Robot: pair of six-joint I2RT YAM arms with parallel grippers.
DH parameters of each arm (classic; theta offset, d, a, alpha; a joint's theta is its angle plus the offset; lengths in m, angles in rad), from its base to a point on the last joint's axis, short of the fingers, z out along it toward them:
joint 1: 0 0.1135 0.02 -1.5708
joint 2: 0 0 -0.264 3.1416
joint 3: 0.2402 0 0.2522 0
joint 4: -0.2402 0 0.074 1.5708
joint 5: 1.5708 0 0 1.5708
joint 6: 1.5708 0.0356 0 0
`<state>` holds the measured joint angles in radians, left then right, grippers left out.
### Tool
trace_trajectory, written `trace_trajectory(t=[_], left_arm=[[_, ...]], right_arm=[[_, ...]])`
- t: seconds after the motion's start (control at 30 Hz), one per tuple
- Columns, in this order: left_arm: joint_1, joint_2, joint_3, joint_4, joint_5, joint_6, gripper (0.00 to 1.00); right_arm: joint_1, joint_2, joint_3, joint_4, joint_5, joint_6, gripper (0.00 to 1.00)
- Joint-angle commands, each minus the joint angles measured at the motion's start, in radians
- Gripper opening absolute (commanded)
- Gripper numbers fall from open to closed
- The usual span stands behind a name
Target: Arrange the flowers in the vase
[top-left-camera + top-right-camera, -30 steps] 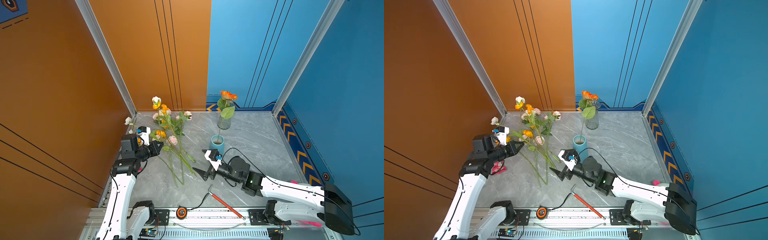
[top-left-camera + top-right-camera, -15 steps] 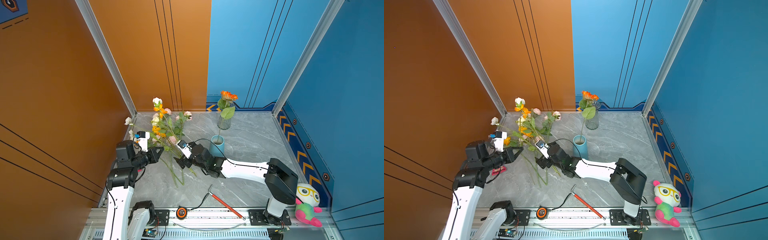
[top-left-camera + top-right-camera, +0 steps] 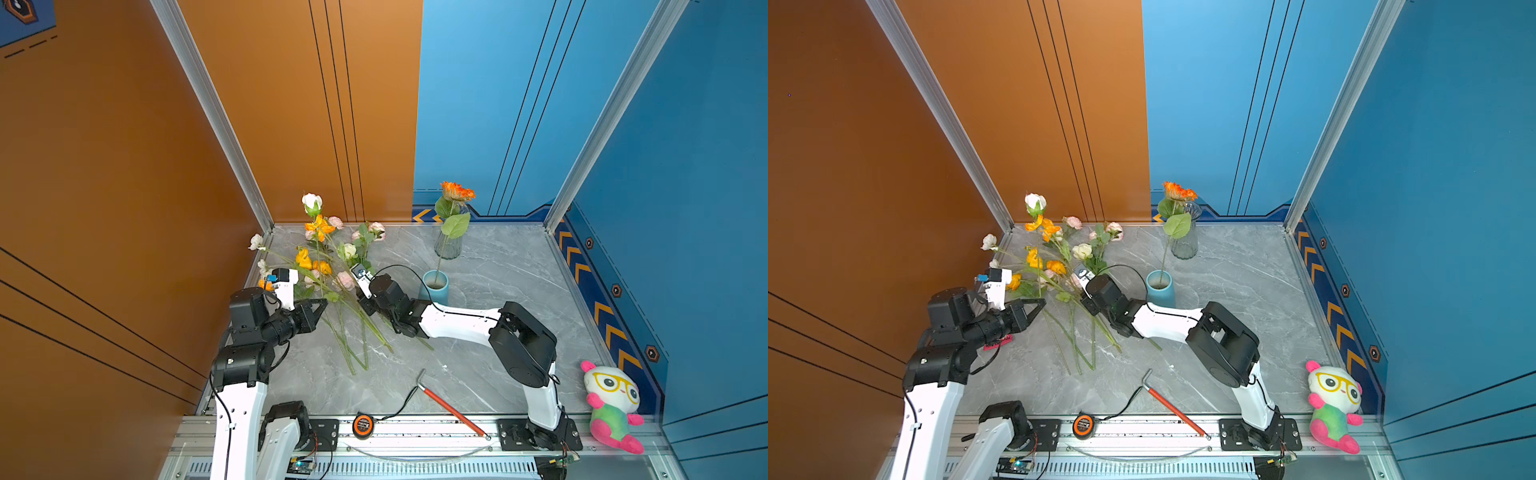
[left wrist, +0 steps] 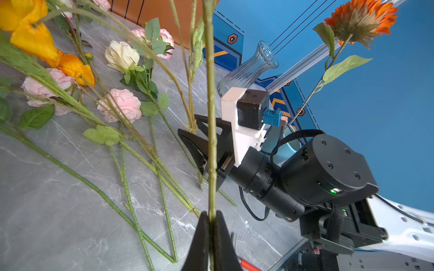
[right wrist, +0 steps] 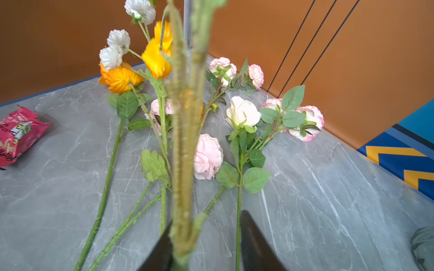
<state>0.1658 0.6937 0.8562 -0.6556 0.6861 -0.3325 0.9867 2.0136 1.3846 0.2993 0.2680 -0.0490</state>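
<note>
Two grippers meet over loose flowers, with one bloom already in a vase.

The left gripper (image 4: 211,214) is clamped on one green stem (image 4: 212,140), held above the table (image 3: 498,270). The right gripper (image 5: 206,220) has its jaws apart. Blurred stems (image 5: 183,164) run up between them, touching one side and clear of the other, and I cannot tell whether the left's stem is among them. Around both, the flowers (image 3: 322,268) lie fanned out toward the far left corner. One orange flower (image 3: 457,192) stands in the blue vase (image 3: 435,286), and the glass vase (image 3: 449,247) behind it is empty, so most of the work appears to remain. The left arm (image 3: 241,399) rises from the near edge with its elbow bent, pointing right. The right arm (image 3: 457,322) stretches low across the middle.
</note>
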Motion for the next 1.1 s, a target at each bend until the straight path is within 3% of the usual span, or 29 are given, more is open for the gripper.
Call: trace_trajectory(t=[0.0, 0.13, 0.33, 0.6, 0.8, 1.07], left_arm=[[0.011, -0.006, -0.016, -0.009, -0.002, 0.008, 0.00], [0.013, -0.010, -0.028, -0.013, -0.093, -0.003, 0.00], [0.014, 0.013, -0.040, -0.016, -0.300, -0.035, 0.00], [0.020, 0.067, -0.022, -0.013, -0.603, -0.048, 0.00], [0.024, 0.077, 0.000, -0.013, -0.586, -0.027, 0.00], [0.024, -0.052, 0.037, -0.038, -0.546, 0.036, 0.00]], right_arm=[[0.001, -0.014, -0.006, 0.040, 0.011, -0.024, 0.29], [0.005, -0.034, -0.009, 0.040, -0.014, -0.046, 0.22], [0.035, -0.075, -0.029, 0.046, -0.035, -0.072, 0.03], [0.044, -0.128, -0.091, 0.086, -0.032, -0.060, 0.00], [0.034, -0.101, -0.057, 0.044, -0.011, -0.015, 0.01], [0.015, -0.026, 0.045, -0.060, -0.006, 0.026, 0.73]])
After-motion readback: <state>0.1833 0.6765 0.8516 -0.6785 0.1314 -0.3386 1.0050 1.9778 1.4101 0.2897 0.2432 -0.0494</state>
